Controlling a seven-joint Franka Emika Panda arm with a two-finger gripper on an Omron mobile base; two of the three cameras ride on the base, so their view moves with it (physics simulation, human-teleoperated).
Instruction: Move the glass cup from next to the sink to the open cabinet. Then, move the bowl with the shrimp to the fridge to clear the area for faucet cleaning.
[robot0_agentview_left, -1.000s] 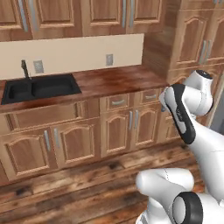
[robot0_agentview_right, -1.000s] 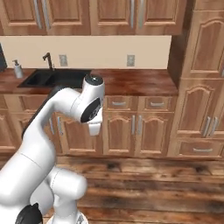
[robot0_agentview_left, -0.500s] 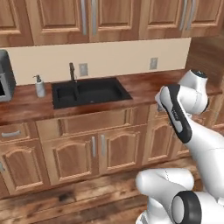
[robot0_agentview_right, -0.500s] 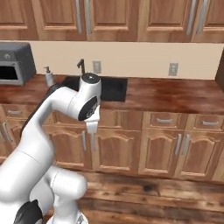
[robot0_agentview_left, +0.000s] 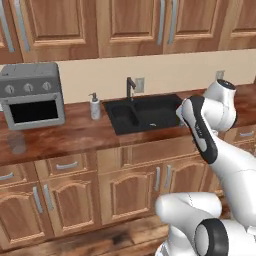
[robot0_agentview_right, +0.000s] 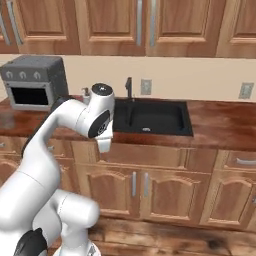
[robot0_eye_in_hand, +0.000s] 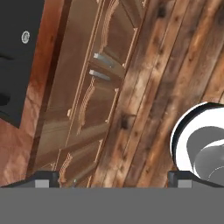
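The glass cup (robot0_agentview_left: 17, 142) stands on the wood counter at the far left, below a grey toaster oven (robot0_agentview_left: 31, 95) and well left of the black sink (robot0_agentview_left: 145, 112). The slim black faucet (robot0_agentview_left: 130, 89) rises behind the sink, also seen as the faucet (robot0_agentview_right: 129, 89) above the sink (robot0_agentview_right: 152, 117). My gripper (robot0_agentview_right: 103, 145) hangs in front of the counter edge left of the sink, pointing down. In the hand view my gripper (robot0_eye_in_hand: 113, 179) is open with nothing between its fingertips (robot0_eye_in_hand: 47, 178). The bowl with the shrimp, the open cabinet and the fridge are out of view.
A white soap bottle (robot0_agentview_left: 95, 106) stands between the oven and the sink. Closed wall cabinets (robot0_agentview_left: 130, 25) hang above the counter. Base cabinet doors with grey handles (robot0_eye_in_hand: 103, 65) and the plank floor (robot0_eye_in_hand: 175, 65) lie below my hand.
The base has driven left along the counter, so the whole scene slid right. The sink came to the middle, and the oven and the cup came into view. The gripper stayed open.
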